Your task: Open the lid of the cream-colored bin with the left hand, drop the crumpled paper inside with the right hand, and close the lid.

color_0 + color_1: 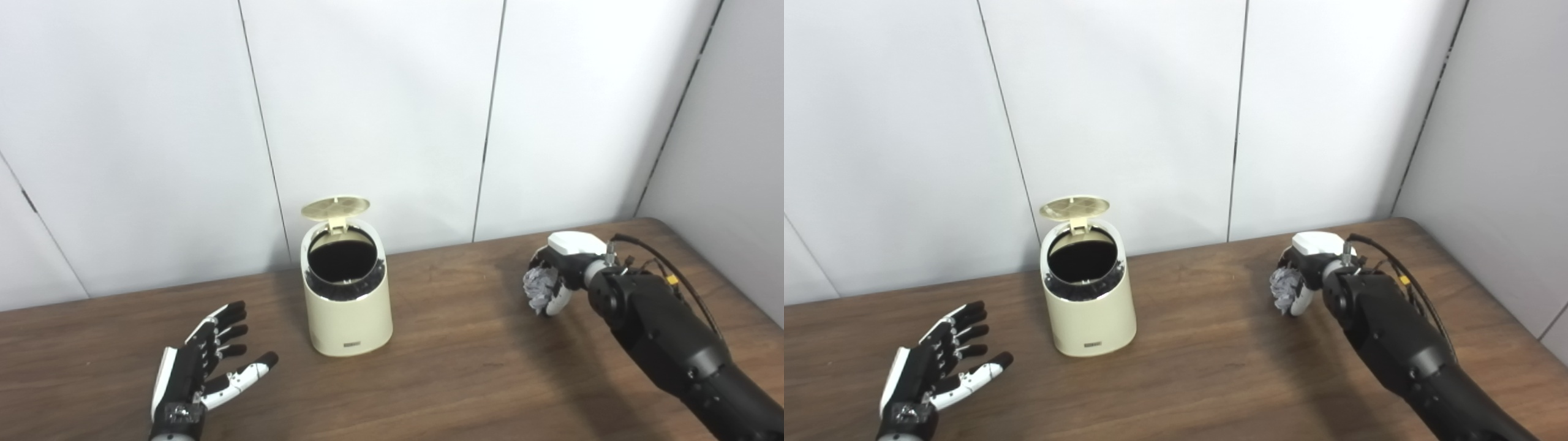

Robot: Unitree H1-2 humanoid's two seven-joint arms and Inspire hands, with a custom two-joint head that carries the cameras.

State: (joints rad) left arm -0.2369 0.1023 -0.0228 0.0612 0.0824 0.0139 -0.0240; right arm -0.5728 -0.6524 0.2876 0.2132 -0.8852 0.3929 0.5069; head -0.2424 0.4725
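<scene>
The cream-colored bin point(346, 294) stands on the wooden counter point(465, 380) with its lid point(335, 208) already up. The left hand point(202, 370) rests apart, fingers spread and empty. The right hand point(560, 272), well to the bin's right, is at the crumpled paper point(538, 289); gripping it, dropping it in and closing the lid remain.
</scene>
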